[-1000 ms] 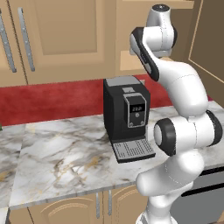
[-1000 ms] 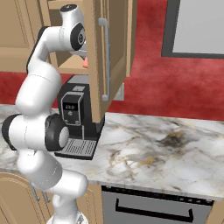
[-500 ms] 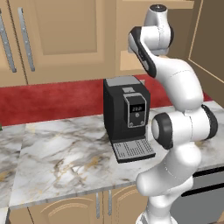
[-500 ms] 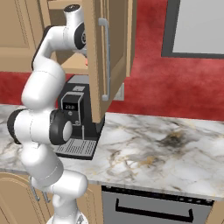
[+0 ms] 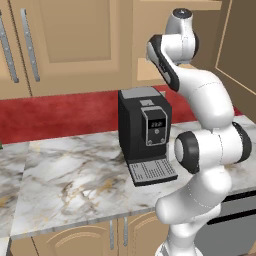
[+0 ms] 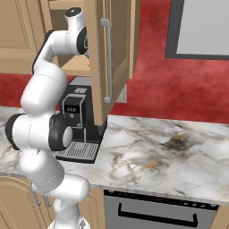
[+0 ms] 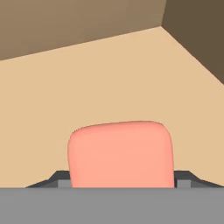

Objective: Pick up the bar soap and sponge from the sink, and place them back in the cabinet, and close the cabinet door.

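In the hand view the salmon-pink bar soap (image 7: pixel 120 153) sits between my dark fingertips (image 7: pixel 59 178), with my gripper (image 7: pixel 120 181) shut on it. It hangs just above the plain tan shelf (image 7: pixel 109 87) inside the cabinet (image 6: pixel 67 67). From the right base view a sliver of the bar soap (image 6: pixel 88 63) shows at the shelf's edge, behind the open cabinet door (image 6: pixel 99 53) with its silver bar handle (image 6: pixel 106 58). The sink and the sponge are out of view.
A black coffee machine (image 5: pixel 145 135) stands on the marble counter (image 5: pixel 75 180) right below the open cabinet. The open door (image 5: pixel 240 45) juts out to the arm's right. Closed wall cabinets (image 5: pixel 55 40) lie to the left. An oven front (image 6: pixel 156 210) sits under the counter.
The arm has lowered slightly and eased the hand toward the shelf. The soap stays in the grip.
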Controlling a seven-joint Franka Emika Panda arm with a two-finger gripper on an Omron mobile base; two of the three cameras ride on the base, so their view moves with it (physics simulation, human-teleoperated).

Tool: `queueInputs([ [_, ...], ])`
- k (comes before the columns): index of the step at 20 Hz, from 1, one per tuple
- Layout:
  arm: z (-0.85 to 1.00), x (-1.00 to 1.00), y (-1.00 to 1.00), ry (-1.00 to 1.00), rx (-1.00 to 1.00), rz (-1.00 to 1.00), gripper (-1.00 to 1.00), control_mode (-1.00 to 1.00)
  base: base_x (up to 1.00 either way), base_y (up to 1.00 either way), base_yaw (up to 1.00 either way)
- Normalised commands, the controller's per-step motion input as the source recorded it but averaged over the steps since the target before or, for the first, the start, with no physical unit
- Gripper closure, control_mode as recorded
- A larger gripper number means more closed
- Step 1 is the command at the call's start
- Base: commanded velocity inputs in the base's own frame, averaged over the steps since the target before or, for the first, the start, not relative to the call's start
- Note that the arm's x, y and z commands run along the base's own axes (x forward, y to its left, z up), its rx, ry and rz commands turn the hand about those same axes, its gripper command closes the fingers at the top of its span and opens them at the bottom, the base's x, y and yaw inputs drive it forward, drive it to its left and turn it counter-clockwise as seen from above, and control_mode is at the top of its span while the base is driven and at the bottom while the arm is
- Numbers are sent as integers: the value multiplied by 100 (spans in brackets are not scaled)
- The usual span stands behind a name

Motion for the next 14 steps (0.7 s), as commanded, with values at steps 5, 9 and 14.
queueInputs([
  [5, -30, 9, 0, -12, 0, 0, 100, -100, 0, 0, 0],
  [9, -23, 17, 0, -9, 0, 0, 100, -100, 0, 0, 0],
  [14, -19, 38, 0, -3, 0, 0, 100, -100, 0, 0, 0],
])
